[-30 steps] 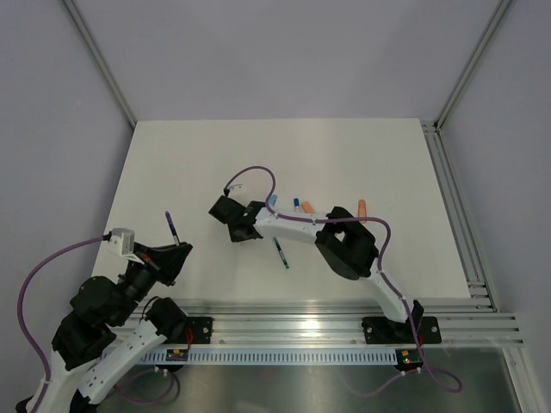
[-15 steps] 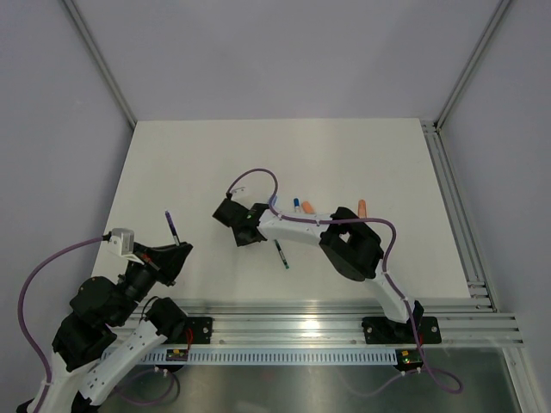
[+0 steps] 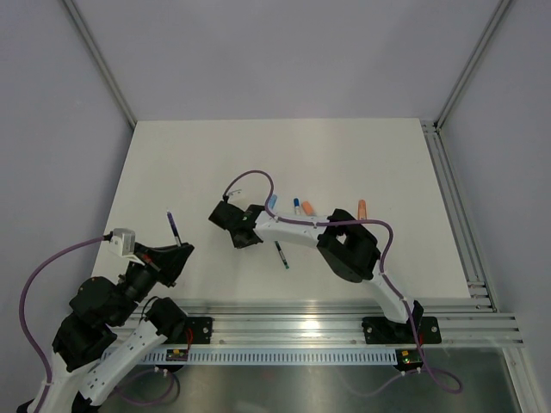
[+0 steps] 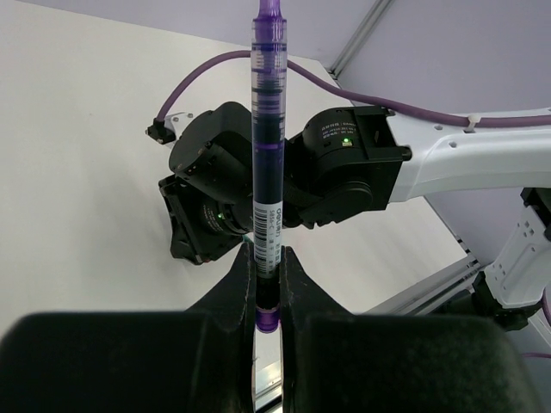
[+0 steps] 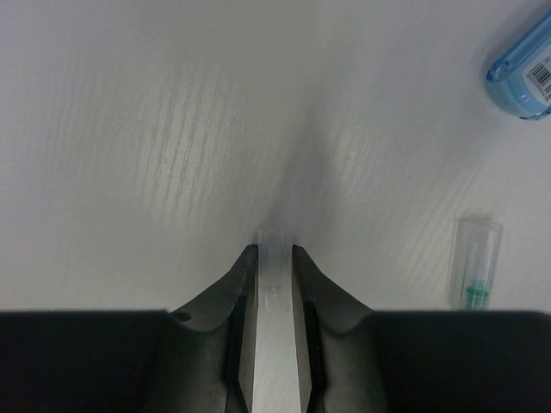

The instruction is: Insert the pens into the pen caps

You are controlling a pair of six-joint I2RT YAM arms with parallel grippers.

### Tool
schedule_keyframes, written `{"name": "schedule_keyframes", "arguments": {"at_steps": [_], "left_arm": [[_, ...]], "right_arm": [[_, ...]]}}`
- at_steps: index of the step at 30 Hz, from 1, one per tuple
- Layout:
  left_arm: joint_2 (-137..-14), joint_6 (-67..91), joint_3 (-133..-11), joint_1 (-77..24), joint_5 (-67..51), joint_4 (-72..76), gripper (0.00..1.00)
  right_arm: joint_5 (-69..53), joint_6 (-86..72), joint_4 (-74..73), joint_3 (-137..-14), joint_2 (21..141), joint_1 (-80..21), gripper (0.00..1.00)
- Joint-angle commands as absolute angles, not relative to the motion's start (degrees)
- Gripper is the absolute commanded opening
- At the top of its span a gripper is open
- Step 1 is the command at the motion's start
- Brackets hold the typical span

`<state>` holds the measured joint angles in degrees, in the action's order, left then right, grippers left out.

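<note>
My left gripper (image 4: 267, 258) is shut on the lower end of a purple pen (image 4: 268, 129), which stands upright out of the jaws. From above, this pen (image 3: 173, 226) sticks up from the left gripper (image 3: 178, 249) at the table's left front. My right gripper (image 5: 274, 254) is down at the table, jaws closed on a clear pen cap (image 5: 275, 245). In the top view the right gripper (image 3: 231, 217) is near the table's middle. A thin dark green-tipped pen (image 3: 281, 255) lies just to its right.
A light blue cap (image 5: 523, 73) and a short clear tube with green inside (image 5: 475, 262) lie to the right of my right gripper. Further right on the table are a blue-ended pen (image 3: 297, 205), an orange-ended piece (image 3: 307, 207) and an orange cap (image 3: 362, 207).
The right gripper head shifted slightly right, then back left, staying low over the table. The left arm and its purple pen have not moved.
</note>
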<state>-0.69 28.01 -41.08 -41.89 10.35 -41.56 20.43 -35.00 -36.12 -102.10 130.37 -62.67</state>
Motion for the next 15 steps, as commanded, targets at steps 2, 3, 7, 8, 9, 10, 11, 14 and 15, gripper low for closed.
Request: {"name": "schedule_keyframes", "arguments": {"at_steps": [2,3,7,8,9,10,11,14,15], "left_arm": [[0.79,26.98,-40.69,-41.66,9.05,-38.58,0.0],[0.79,27.16,-40.61,-41.66,9.05,-38.67,0.0],[0.35,27.68,-40.6,-41.66,8.53,-38.67,0.0],[0.35,28.12,-40.69,-41.66,8.09,-38.67,0.0],[-0.52,28.56,-40.52,-41.66,7.65,-38.5,0.0],[-1.4,29.17,-40.26,-41.66,6.86,-37.8,0.0],[-1.58,30.66,-39.04,-41.66,4.94,-37.18,0.0],[-2.02,34.0,-35.62,-41.66,0.63,-34.02,0.0],[-2.02,34.62,-34.55,-41.66,0.01,-32.97,0.0]], "right_arm": [[20.12,-35.94,-40.18,-98.53,134.74,-63.46,0.09],[20.39,-36.12,-39.12,-97.57,134.13,-63.37,0.04],[22.14,-36.12,-32.19,-89.94,126.58,-63.28,0.0],[22.41,-35.43,-27.47,-88.0,124.65,-63.28,0.0],[22.24,-35.59,-24.9,-85.8,120.37,-63.28,0.0],[22.5,-35.68,-22.87,-81.95,118.15,-63.19,0.0],[22.67,-35.51,-18.85,-80.09,115.95,-63.28,0.0],[22.06,-35.68,-11.18,-72.79,107.33,-63.46,0.0],[21.8,-36.12,-9.6,-71.03,103.31,-63.63,0.0]]}}
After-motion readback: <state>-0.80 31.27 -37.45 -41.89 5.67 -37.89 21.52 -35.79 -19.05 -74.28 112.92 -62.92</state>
